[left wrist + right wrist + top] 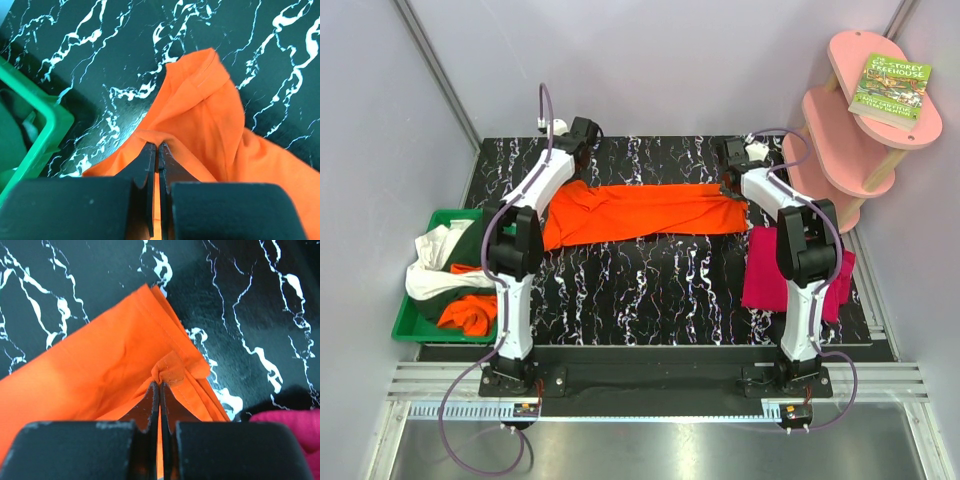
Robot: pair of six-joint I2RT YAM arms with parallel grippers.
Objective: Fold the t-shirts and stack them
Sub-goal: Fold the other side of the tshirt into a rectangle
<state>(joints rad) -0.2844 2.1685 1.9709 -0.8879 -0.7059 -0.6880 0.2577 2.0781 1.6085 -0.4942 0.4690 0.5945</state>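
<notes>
Judged mid-fold on orange shirt [640,212], table centre; pinched tight at each end in left gripper [158,149], right gripper [160,386]; pink shirt [760,275] apparently done, right side; more shirts [432,278] left in bin [408,322].

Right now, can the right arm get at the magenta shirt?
Probably not yet. The right end effector is shut on a corner of the orange shirt. The magenta shirt lies close beside that arm, so it looks reachable once the orange one is released.
</notes>
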